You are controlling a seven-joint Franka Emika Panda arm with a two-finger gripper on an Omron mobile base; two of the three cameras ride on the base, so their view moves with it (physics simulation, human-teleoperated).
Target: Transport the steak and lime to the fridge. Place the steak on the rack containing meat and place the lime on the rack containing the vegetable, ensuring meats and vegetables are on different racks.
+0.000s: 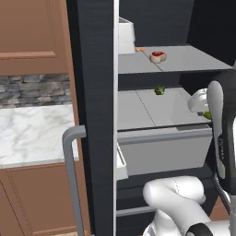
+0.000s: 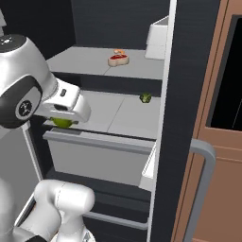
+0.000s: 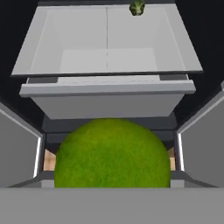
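Hand view shows the lime (image 3: pixel 112 153) pinched between my jaws (filling the lower frame). Ahead lies the rack containing the vegetable (image 3: pixel 83 43); the vegetable (image 3: pixel 137 7) sits at its far edge.

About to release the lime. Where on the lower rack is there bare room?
The lower rack is bare in front and to both sides of the vegetable at its back. The lime sits between the jaws near the front edge. Nowhere crowded.

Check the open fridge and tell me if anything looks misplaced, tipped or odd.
Nothing stands out. The steak lies flat on the upper rack, the vegetable sits alone on the lower rack, and the lime is in the gripper at that rack's front. No spills or damage.
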